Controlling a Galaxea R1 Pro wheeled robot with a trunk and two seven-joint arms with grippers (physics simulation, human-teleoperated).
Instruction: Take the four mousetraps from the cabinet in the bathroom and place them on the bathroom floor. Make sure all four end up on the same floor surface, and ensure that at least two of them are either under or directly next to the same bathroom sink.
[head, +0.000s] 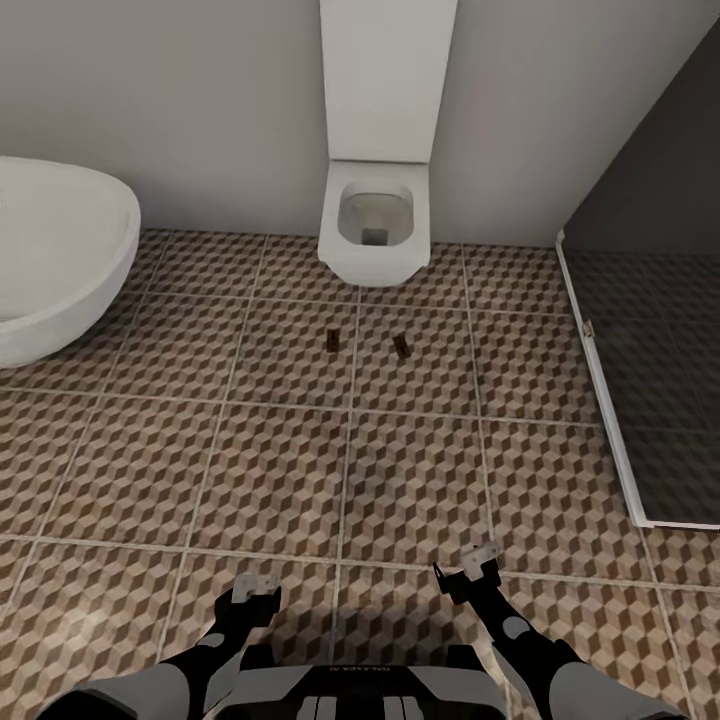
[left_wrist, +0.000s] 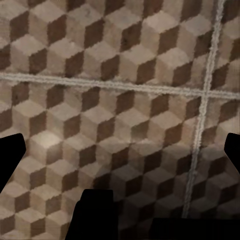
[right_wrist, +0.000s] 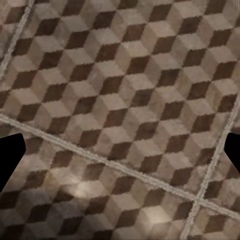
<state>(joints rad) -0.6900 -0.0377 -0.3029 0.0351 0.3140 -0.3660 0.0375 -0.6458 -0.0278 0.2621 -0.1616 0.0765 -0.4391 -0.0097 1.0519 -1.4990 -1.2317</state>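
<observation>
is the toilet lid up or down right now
Up. The toilet shows its open bowl from above, with the lid raised against the white panel behind it. Two small brown things lie on the tiled floor just in front.

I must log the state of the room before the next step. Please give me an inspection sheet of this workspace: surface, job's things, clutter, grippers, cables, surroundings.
Surface: bathroom floor, cube-pattern tiles with pale grout lines.
Job's things: two small dark flat pieces, likely mousetraps, on the floor in front of the toilet, one left of the other, apart; too small to confirm details.
Clutter: nothing seen.
Grippers: left gripper and right gripper low over the tiles; jaws open and empty in both wrist views.
Cables: nothing seen.
Surroundings: white oval sink at left, grey wall behind, dark glass shower screen at right.
</observation>
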